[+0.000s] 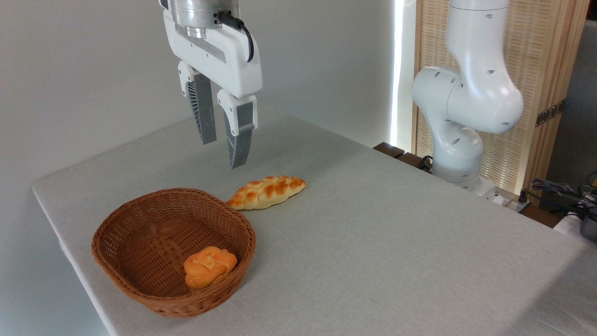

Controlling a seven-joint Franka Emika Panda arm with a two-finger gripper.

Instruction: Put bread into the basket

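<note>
Camera view: bread [208,267] in basket [122,280], well below empty end effector [223,151].

A table [373,233] covered in pale grey cloth carries two things directly. A round brown wicker basket [140,275] sits near the tabletop's front left edge (a small orange bun [208,267] lies inside it, against the near wall). A longer braided loaf [267,191] with browned patches lies flat toward the middle, one end just beside the basket's far rim.
</note>
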